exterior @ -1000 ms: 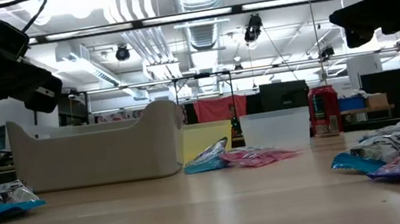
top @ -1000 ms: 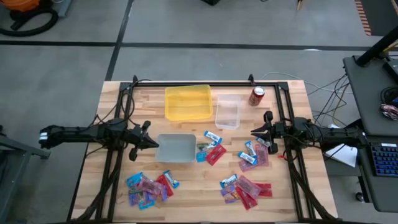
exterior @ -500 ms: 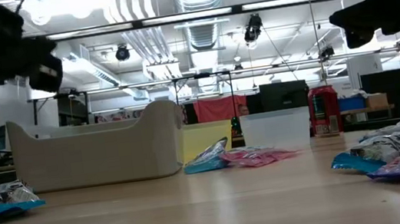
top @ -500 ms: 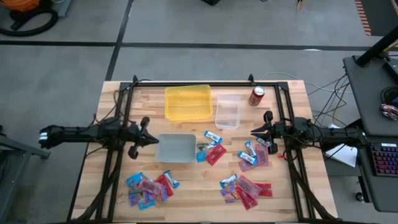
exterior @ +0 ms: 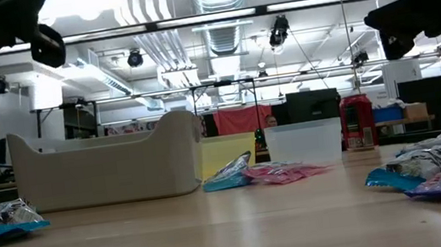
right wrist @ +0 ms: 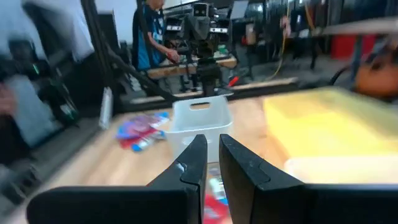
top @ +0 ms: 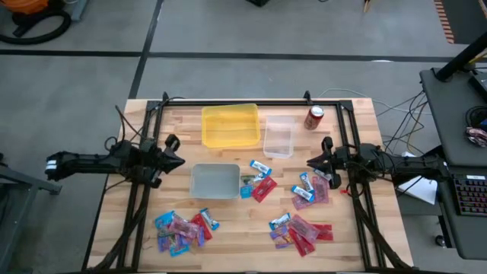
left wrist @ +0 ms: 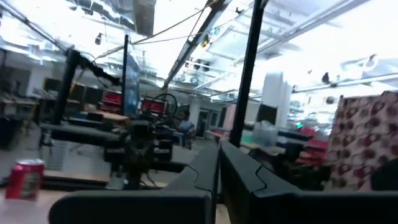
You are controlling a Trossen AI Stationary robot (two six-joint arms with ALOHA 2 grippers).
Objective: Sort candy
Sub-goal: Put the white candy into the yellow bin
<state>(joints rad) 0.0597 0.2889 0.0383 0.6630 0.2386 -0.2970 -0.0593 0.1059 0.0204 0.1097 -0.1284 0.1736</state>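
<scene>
- left gripper (top: 173, 152): closed, empty, just left of the grey bin (top: 215, 181); since a second ago it has pulled back and up, away from the bin.
- candy (top: 182, 230): still in loose piles on the table; yellow bin (top: 229, 125) and clear bin (top: 278, 138) look empty.
- Risk: packets overlap, so a pick could drag neighbours.
- right gripper (top: 316, 160): nearly closed, empty, unmoved, above the right-hand candy.

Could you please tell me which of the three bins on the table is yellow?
The wide yellow plastic bin at the table's far edge; the small clear plastic bin sits beside it, and the grey plastic bin lies nearer the candy.
</scene>
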